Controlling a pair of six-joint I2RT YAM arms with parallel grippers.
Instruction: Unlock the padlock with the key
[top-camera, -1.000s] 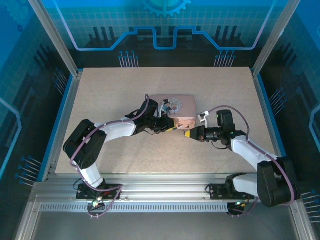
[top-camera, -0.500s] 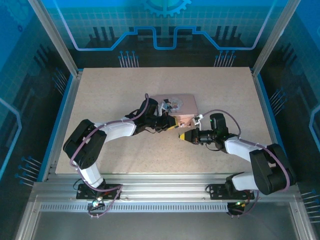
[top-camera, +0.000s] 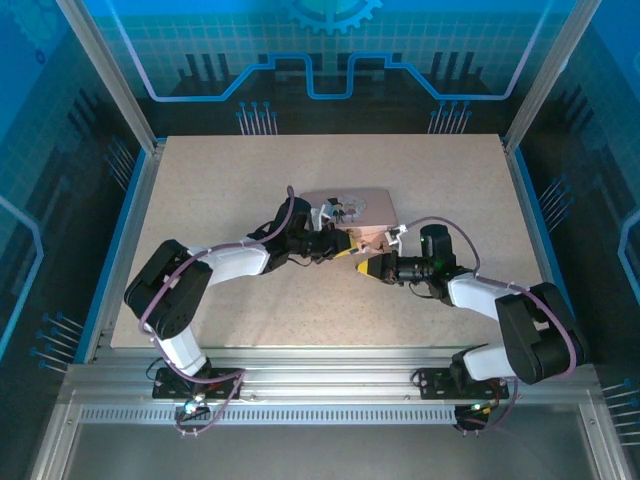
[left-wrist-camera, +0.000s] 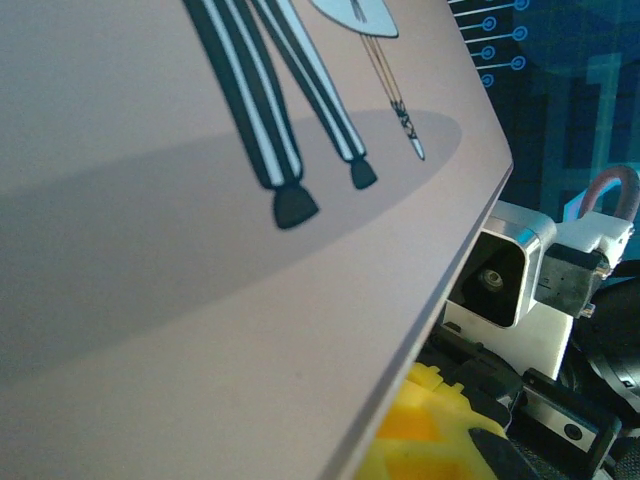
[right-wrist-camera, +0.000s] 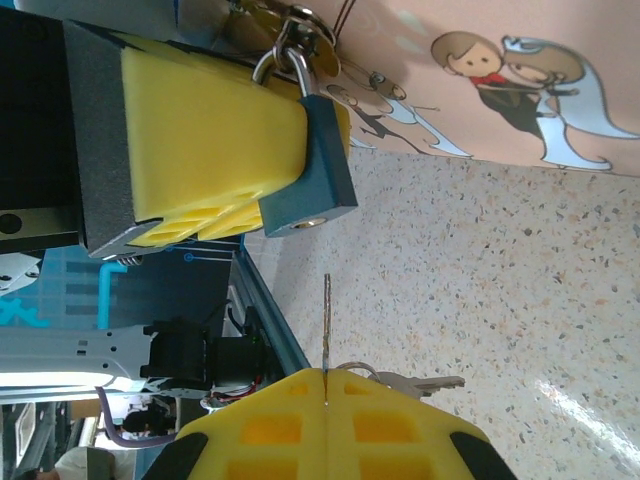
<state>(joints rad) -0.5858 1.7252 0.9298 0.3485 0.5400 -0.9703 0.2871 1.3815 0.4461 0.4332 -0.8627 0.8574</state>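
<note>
Padlock: the padlock (right-wrist-camera: 312, 170) sits just off the box (right-wrist-camera: 450, 125) front, clear of the table (right-wrist-camera: 480, 260), with its shackle (right-wrist-camera: 283, 62) hooked through the box's metal fitting.
Keyhole: the keyhole (right-wrist-camera: 308, 222) is on the lock's end face, turned towards the key.
Key: the key (right-wrist-camera: 326, 325) is seen edge-on as a thin sliver. Its tip is near the keyhole but apart from it, and slightly to one side.
Right gripper: the right gripper (right-wrist-camera: 326, 400) is pinched closed on the key's bow. A second key (right-wrist-camera: 425, 383) on the ring lies loose beside the pads.
Left gripper: the left gripper (top-camera: 340, 252) is at the box's front edge. One yellow pad (right-wrist-camera: 205, 130) lies against the lock's side and the other finger is hidden, so I cannot tell whether it is clamping.
Step in hand: inserting the key, by my reading.
Doing it well: shift the blade sideways until it lines up with the keyhole, and match the blade's flat to the slot. Advance straight along the lock's axis and keep the lock braced so it cannot swing on its shackle.
Risk: an off-centre push would likely skid the tip off the end face or flex the thin blade.
</note>
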